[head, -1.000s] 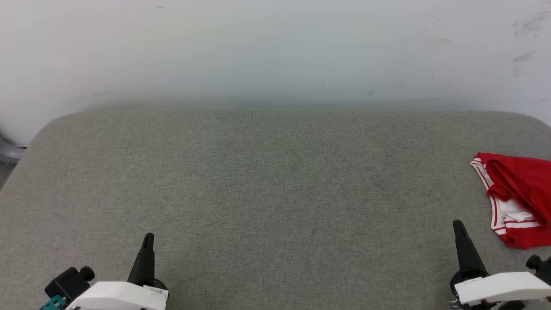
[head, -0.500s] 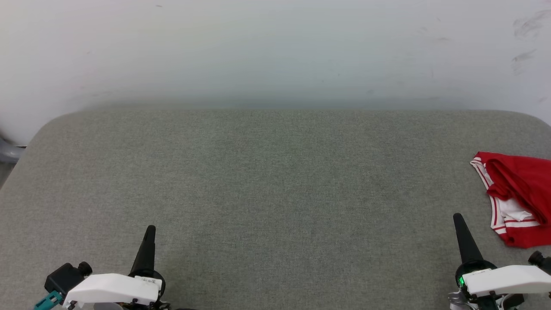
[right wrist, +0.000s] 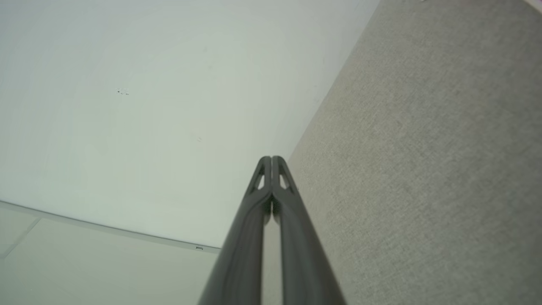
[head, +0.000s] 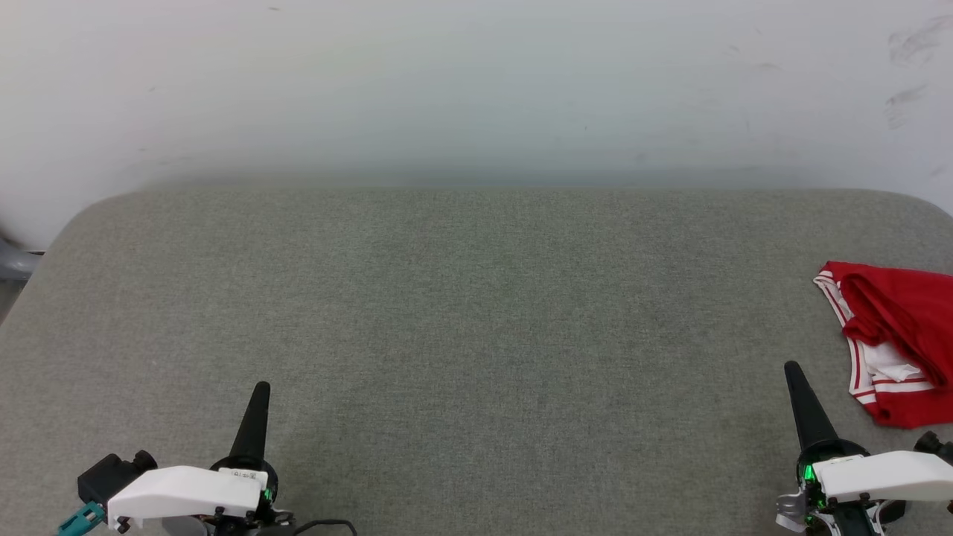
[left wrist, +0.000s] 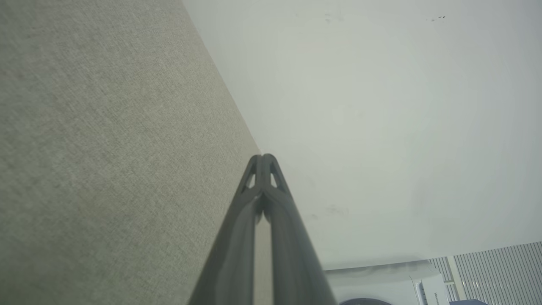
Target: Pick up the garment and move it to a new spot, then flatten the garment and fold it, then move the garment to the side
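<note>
- Garment (head: pixel 897 327): one, red, with a white panel and red-and-white striped trim. It is loosely folded on the table's far right and cut off by the head view's right edge. It rests on the surface, held by nothing.
- Table (head: pixel 476 313): grey-green woven cover with rounded far corners, standing against the wall.
- Wall (head: pixel 476 89): pale, with faint scuffs at upper right.
- Left gripper (head: pixel 260 391): at the lower left of the head view, over the table's near part, pointing away from the robot. It is clenched on nothing. The left wrist view shows this gripper (left wrist: pixel 263 157) with its two dark fingers (left wrist: pixel 235 254) meeting at the tips. It is well apart from the garment.
- Right gripper (head: pixel 791 368): at the lower right of the head view, pointing away, tip leaning slightly leftward. It is clenched and empty. The right wrist view shows this gripper (right wrist: pixel 271 159) with its tips pressed together. The garment lies near it, to the right of and beyond its tip, not touching.
- Light (head: pixel 808 473): green, glowing at the right wrist beside the white shell (head: pixel 882 476).
- Plug (head: pixel 78 519): teal, at the left wrist's outer side, in the bottom-left corner.
- Appliance (left wrist: pixel 381 284): white, low in the left wrist view, with a slatted panel (left wrist: pixel 499 267) beside it.
- Grey object (head: pixel 11 260): at the head view's left edge, beyond the table. Too little shows to name it.
</note>
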Motion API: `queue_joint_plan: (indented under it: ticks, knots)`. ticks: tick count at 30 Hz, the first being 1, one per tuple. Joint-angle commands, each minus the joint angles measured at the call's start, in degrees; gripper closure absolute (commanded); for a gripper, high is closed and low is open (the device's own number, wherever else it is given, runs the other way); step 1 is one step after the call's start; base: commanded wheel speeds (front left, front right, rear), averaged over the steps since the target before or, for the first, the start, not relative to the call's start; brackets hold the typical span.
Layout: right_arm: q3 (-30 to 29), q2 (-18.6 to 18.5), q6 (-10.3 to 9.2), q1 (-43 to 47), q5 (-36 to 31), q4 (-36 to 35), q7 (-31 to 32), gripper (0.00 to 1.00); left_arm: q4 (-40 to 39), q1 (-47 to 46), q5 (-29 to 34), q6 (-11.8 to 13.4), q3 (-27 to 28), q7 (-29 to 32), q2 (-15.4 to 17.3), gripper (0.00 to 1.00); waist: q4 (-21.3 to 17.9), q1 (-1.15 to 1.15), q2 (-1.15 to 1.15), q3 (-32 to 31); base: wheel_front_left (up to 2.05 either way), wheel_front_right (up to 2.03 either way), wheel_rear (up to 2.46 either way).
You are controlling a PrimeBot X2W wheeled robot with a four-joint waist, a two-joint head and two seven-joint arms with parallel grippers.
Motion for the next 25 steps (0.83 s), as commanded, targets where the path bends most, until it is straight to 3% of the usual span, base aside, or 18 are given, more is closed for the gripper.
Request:
queue_joint_plan:
  ticks: [1,25]
  knots:
    - [-0.15,-0.20,-0.01,-1.35,1.39,-0.23,0.35,1.00,-0.12,-1.50,-1.42,-0.43,0.29,0.41,0.07,1.00,-0.01,0.00,0.00,0.01,0.00,0.00,0.00]
    - [-0.90,0.06,-0.02,-3.07,12.89,0.80,3.47,1.00,1.50,-3.63,-13.68,-1.08,1.09,3.34,-0.20,1.00,-0.13,0.00,0.00,0.27,0.00,0.00,0.00]
